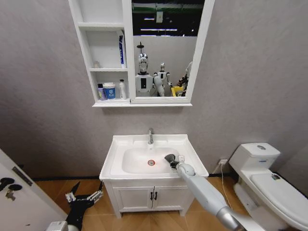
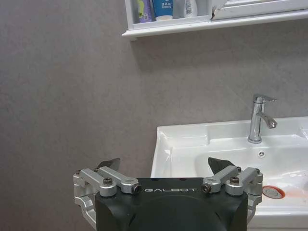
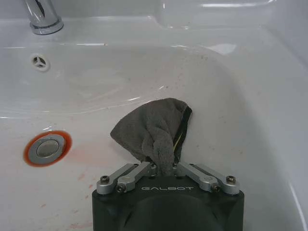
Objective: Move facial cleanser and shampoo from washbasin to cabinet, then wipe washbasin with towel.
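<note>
The white washbasin point(image 1: 120, 144) stands below the wall cabinet point(image 1: 127, 53). My right gripper point(image 3: 163, 166) is down in the bowl, shut on the dark grey towel point(image 3: 151, 127), which is clear of the bowl's right slope. In the head view the right gripper point(image 1: 171, 159) is just right of the red-ringed drain point(image 1: 151, 162). Several bottles and tubes point(image 1: 109, 90) stand on the cabinet's lowest shelf; I cannot tell which is the facial cleanser or the shampoo. My left gripper point(image 1: 84, 196) hangs open and low, left of the basin.
A chrome tap point(image 1: 150, 135) rises at the basin's back. Faint reddish stains point(image 3: 84, 154) lie beside the drain point(image 3: 47, 148). A toilet point(image 1: 264, 178) stands to the right, a door point(image 1: 14, 192) to the left, and a two-door floor cabinet point(image 1: 151, 196) is under the basin.
</note>
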Tool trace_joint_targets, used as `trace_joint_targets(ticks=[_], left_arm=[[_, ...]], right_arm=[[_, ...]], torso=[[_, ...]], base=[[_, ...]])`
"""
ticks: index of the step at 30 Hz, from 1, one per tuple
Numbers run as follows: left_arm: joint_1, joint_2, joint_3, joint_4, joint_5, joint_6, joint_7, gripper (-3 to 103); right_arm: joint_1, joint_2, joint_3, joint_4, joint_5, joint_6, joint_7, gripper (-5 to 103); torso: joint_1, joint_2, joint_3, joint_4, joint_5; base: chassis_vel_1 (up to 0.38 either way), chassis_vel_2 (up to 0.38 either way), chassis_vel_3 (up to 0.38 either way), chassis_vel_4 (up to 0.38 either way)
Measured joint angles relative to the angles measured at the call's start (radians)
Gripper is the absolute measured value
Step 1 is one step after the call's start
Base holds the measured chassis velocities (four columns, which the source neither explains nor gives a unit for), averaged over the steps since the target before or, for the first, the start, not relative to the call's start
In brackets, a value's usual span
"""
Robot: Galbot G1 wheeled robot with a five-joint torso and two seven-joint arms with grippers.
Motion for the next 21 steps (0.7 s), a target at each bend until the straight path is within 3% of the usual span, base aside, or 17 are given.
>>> trace_joint_targets(ticks=[3, 11, 21], left_arm=[[0.000, 0.000, 0.000, 0.000, 0.000, 0.000, 0.000, 100], [0.000, 0.000, 0.000, 0.000, 0.000, 0.000, 0.000, 100], [0.000, 0.000, 0.000, 0.000, 0.000, 0.000, 0.000, 100]], right_arm=[[0.037, 0.041, -0.008, -0.081, 0.016, 0.002, -0.017, 7], [0.124, 0.132, -0.011, -0.299, 0.048, 0.025, -0.113, 7], [0.186, 0.154, -0.020, -0.339, 0.188, -0.014, -0.168, 7]], torso=[[0.000, 0.001, -0.001, 0.0002, -0.0014], [0.000, 0.000, 0.000, 0.0003, 0.0005], [0.001, -0.001, 0.001, -0.0005, 0.0012]], base=[[0.000, 0.000, 0.000, 0.000], [0.000, 0.000, 0.000, 0.000], [0.000, 0.000, 0.000, 0.000]])
